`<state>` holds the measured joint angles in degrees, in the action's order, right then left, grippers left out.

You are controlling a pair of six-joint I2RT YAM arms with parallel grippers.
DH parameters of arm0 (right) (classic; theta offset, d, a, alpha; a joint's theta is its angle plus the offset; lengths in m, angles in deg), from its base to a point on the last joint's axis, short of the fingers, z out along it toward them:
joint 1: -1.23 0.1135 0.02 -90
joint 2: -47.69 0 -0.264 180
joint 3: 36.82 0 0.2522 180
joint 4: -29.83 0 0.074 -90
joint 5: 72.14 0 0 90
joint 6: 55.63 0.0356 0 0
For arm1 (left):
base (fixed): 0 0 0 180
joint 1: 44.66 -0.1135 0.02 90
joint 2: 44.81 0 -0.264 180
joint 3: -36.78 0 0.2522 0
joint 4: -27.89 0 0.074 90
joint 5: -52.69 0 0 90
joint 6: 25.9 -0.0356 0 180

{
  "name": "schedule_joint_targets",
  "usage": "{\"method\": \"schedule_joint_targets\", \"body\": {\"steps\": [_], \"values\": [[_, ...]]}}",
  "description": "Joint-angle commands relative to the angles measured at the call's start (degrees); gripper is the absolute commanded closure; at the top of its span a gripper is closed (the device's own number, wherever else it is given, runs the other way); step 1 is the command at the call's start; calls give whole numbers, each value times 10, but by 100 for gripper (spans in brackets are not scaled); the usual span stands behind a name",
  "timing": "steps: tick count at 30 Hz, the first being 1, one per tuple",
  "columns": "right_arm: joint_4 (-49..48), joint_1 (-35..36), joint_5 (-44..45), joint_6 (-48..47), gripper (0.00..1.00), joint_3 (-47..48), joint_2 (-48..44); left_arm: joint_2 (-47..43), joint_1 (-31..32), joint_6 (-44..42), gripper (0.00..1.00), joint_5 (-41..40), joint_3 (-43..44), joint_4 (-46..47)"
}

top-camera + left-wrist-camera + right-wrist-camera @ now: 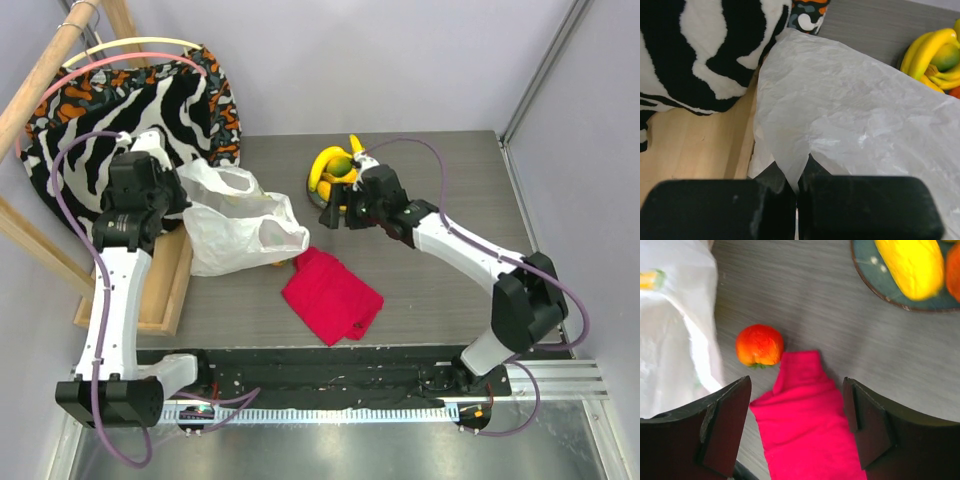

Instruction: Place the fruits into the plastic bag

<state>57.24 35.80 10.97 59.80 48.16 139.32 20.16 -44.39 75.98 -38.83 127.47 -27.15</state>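
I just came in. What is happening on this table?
The left gripper is shut on an edge of the plastic bag. The right gripper is open and empty, by the front edge of the fruit plate; a red-orange fruit lies on the table between the bag and the red cloth. Bananas are on the plate.
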Motion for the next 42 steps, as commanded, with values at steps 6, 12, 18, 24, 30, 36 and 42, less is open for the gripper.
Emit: {"method": "schedule_joint_targets", "body": {"steps": [6,12,18,24,30,36,42], "values": [[-168,-14,-2,11,18,-164,-91,-23,-69,24,100,60,-48,81],[-239,106,89,-48,18,-209,-95,-15,-70,12,100,48,-63,87],[-289,161,140,-109,17,-178,-35,-16,-73,10,100,23,-67,88],[-292,164,138,-144,17,-107,77,-16,-73,6,100,28,-72,88],[-336,165,117,-150,16,-65,131,-10,-73,2,100,43,-78,89],[-336,165,77,-143,16,-19,173,-5,-73,2,100,50,-81,90],[-294,165,76,-145,16,38,225,-1,-72,2,100,53,-83,88]]}}
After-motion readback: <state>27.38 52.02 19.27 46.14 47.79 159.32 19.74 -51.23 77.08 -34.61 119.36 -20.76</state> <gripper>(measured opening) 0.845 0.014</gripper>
